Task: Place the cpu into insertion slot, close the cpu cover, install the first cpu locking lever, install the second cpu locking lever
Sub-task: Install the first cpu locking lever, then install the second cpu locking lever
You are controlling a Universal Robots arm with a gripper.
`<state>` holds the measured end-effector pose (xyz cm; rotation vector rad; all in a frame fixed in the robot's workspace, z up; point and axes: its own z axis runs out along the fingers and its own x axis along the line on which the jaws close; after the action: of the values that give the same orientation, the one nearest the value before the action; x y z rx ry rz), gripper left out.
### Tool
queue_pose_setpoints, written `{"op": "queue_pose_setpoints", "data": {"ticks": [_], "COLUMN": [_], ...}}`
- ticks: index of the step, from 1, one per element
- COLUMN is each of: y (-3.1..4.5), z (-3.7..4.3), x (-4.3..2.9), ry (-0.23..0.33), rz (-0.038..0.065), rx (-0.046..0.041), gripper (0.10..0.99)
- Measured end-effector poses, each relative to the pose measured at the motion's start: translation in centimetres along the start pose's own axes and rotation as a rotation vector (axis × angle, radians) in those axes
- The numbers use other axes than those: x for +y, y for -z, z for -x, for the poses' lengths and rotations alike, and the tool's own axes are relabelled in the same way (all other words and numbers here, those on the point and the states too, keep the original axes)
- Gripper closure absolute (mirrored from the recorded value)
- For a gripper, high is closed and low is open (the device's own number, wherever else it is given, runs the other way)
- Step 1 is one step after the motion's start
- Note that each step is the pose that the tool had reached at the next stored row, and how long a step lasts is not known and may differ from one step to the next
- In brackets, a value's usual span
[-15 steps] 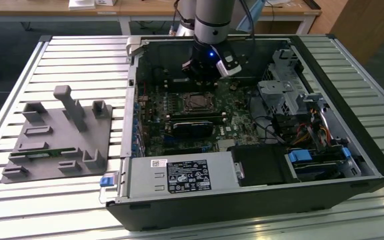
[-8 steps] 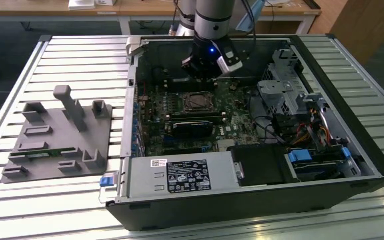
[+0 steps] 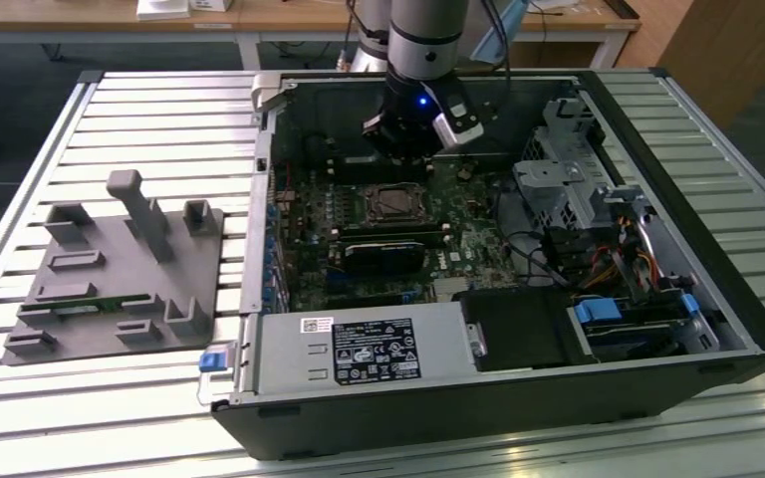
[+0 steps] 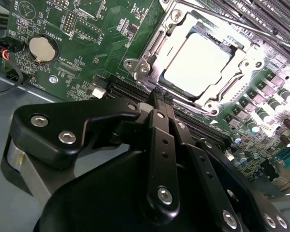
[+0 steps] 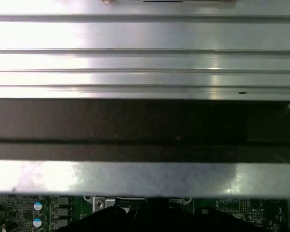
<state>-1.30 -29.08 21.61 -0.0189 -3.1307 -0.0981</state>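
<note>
second wrist view shows cpu [image 4: 198, 67] under cpu cover [image 4: 150, 53].

A slatted metal table [image 3: 64, 129] carries an open computer case [image 3: 516, 398] and grey fixture [image 3: 117, 279].

The gripper [image 3: 406, 147] hangs inside the open computer case [image 3: 701, 329], over the motherboard [image 3: 476, 234]. Just ahead of its jaws in the second wrist view the cpu [image 4: 199, 64] lies in the insertion slot [image 4: 150, 46], framed by the cpu cover [image 4: 240, 54]. Well off the jaws, at the exterior view's left, a fixture block [image 3: 111, 274] rests on the table [image 3: 156, 110].
</note>
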Motion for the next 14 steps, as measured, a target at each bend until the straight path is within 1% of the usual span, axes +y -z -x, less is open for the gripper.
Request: {"op": "queue_pose_setpoints", "data": {"ticks": [6, 14], "y": [0.02, 0.04], "z": [0.0, 0.01], "x": [-0.14, -0.6], "ry": [0.0, 0.0], "rz": [0.0, 0.0], "rx": [0.0001, 0.0001], "gripper": [0.98, 0.98]}}
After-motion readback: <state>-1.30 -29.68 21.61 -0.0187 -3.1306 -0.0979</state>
